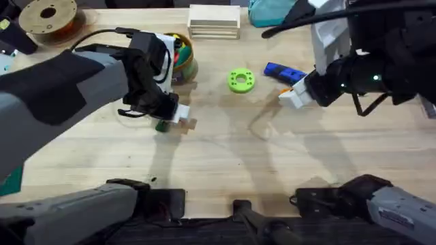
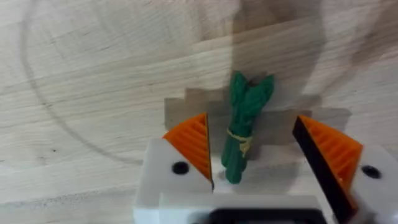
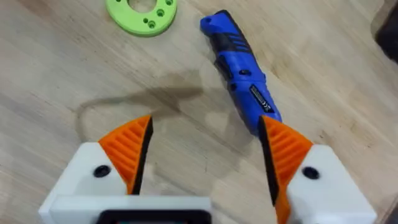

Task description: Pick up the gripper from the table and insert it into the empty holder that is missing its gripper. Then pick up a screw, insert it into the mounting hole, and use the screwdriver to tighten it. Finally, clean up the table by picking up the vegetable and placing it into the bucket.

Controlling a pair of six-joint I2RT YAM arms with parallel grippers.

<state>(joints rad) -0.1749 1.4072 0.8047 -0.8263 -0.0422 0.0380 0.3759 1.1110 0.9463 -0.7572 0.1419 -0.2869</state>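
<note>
Low over the table (image 1: 225,156), the left pincer (image 2: 255,155) stands with its orange ribbed pads (image 2: 193,146) spread wide, and the vegetable (image 2: 245,127) lies flat on the wood in the gap between them. The green stalk sits closer to one pad than the other, nearly touching it, while open space remains on its other side; neither pad grips it. In the overhead view the left pincer (image 1: 174,112) hangs just in front of the bucket (image 1: 182,58), which stands near the table's far edge with colourful toys inside its yellow rim, and a bit of the green vegetable (image 1: 161,126) peeks out beside the white mounts.

Farther right, the right pincer (image 3: 205,152) is also wide open and holds nothing. The blue screwdriver (image 3: 239,71) lies on the table, one end just at the pincer's orange pad (image 3: 283,146), though whether they touch I cannot tell. A green ring disc (image 3: 142,12) rests beyond it, well apart from the pincer. From overhead, the ring disc (image 1: 240,79) sits between the bucket and the screwdriver (image 1: 283,71), with bare wood around it on all sides. The broad front half of the table, from the two pincers to the near edge, is open plank. A small pale wooden crate sits at the far edge.
</note>
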